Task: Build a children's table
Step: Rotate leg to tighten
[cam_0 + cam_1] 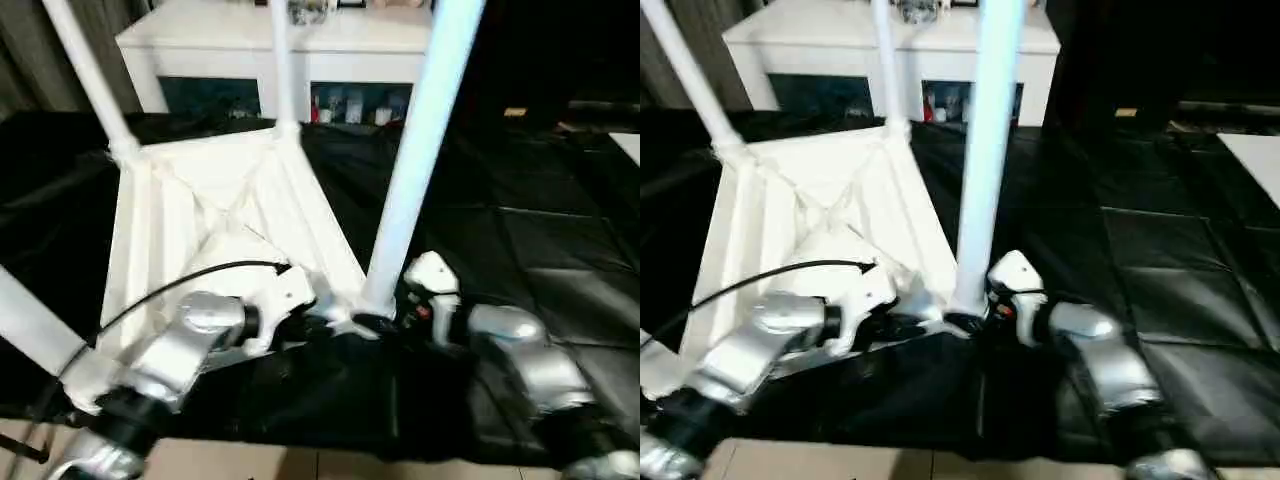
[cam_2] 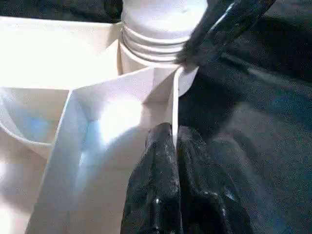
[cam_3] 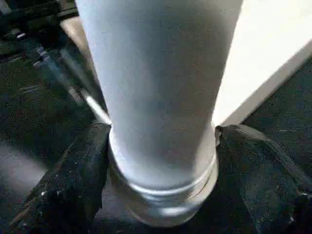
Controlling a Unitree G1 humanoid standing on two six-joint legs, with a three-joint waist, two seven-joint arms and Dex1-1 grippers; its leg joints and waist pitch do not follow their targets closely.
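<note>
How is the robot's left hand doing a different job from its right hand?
The left end effector pinches the thin rim of the tabletop, fingers nearly together; the right end effector spreads wide around the base of the near leg. Left grips flat plastic, right a round tube. Both have black fingers and work at the same corner.

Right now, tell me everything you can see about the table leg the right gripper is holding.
The leg is a long white tube, plastic by its look, standing nearly upright at the near right corner of the upturned tabletop. Its ringed lower end sits in the round corner socket. The right gripper clasps it just above the base, one black finger on each side. The left gripper pinches the tabletop's thin rim close by.
</note>
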